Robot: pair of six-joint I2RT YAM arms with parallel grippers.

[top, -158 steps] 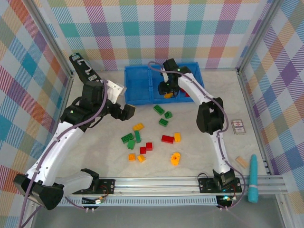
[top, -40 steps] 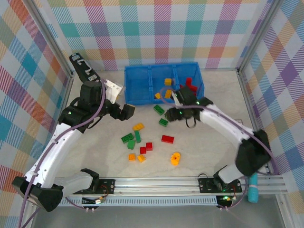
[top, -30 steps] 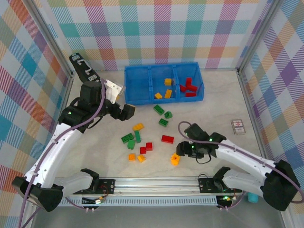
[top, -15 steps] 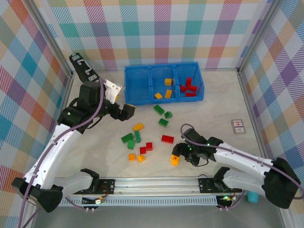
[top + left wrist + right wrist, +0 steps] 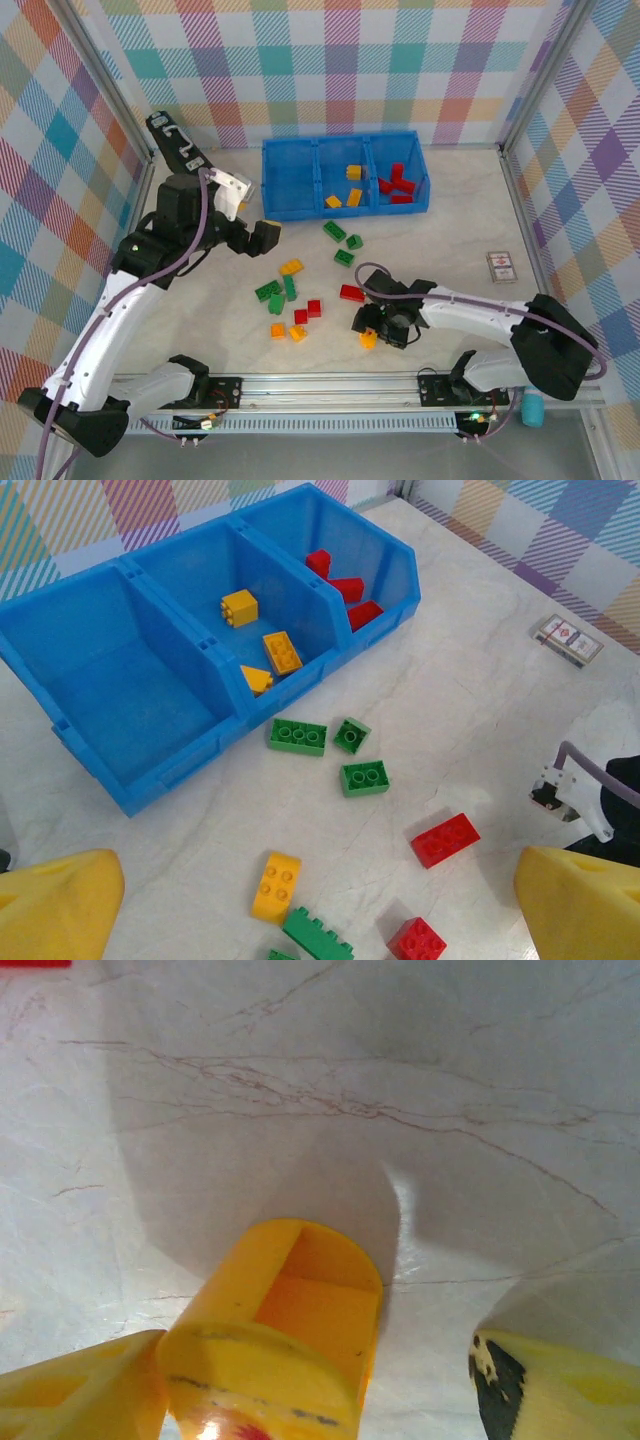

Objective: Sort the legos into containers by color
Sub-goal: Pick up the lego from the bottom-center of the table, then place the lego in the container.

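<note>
My right claw (image 5: 372, 330), low at the near middle of the table (image 5: 450, 220), stands unclenched around a yellow lego (image 5: 275, 1330), left finger (image 5: 80, 1385) touching it and the right one just clear. A second ago I was still beside the brick. Next, I judge: clench and carry it far to the blue bin's yellow compartment (image 5: 336, 176). My left claw (image 5: 262, 236) hangs spread wide, empty.

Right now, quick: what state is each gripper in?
Left gripper: open, holding nothing.
Right gripper: open around a yellow lego, one finger touching it, not clamped.
</note>
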